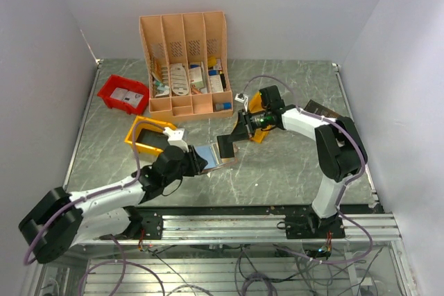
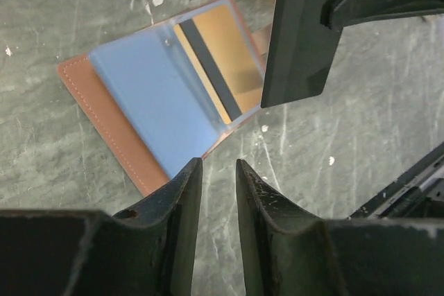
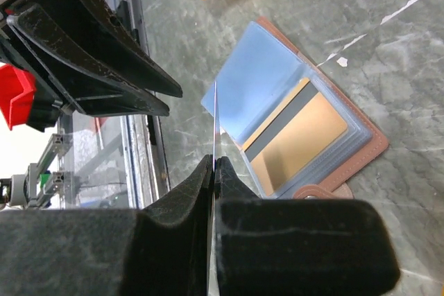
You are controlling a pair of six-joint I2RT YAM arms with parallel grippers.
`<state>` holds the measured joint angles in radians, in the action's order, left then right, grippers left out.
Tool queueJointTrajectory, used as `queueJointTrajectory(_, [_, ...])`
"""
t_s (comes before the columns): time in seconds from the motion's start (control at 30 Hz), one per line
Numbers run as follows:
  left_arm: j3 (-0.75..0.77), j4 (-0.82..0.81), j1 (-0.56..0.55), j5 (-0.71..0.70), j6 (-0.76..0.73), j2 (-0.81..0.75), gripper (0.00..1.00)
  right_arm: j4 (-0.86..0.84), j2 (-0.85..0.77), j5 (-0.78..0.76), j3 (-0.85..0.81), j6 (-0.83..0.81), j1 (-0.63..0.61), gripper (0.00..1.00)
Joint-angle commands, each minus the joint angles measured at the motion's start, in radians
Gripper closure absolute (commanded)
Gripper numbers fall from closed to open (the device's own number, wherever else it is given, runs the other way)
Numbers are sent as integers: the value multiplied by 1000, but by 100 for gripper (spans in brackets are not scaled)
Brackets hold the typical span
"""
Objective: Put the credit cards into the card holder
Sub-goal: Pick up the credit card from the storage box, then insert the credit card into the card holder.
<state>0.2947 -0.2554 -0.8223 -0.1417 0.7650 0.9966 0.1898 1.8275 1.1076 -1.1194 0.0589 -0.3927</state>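
The card holder (image 2: 149,102) lies open on the table, tan-brown leather with pale blue clear pockets. A gold credit card (image 2: 229,57) with a dark stripe sits in its right-hand pocket. My right gripper (image 3: 214,161) is shut on another credit card (image 3: 216,119), seen edge-on there and as a dark rectangle (image 2: 298,39) hovering over the holder's right edge. My left gripper (image 2: 218,164) hangs just over the holder's near edge, its fingers a narrow gap apart with nothing between them. From above, both grippers meet at the card holder (image 1: 207,154).
A peach slotted organiser (image 1: 184,60) stands at the back, a red bin (image 1: 123,93) to its left. A yellow bin (image 1: 147,136) lies close behind my left gripper. A dark flat object (image 1: 322,110) rests at the right, beside the right arm.
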Motion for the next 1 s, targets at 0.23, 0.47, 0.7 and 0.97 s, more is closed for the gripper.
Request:
queueJointTrajectory(0.23, [58,-95,71,46,-17,177,71,-1,104,-55,-73,21,-34,100])
queueJointTrajectory(0.47, [27,-127,92,60,-15,197,72,36,166,-47,-130,25,-34,100])
queueJointTrajectory(0.7, [15,-124,96,55,-22,211,72,27,186,-35,-131,39,-46,100])
queueJointTrajectory(0.97, [11,-145,97,54,-26,266,75,-1,221,-30,-122,81,-46,100])
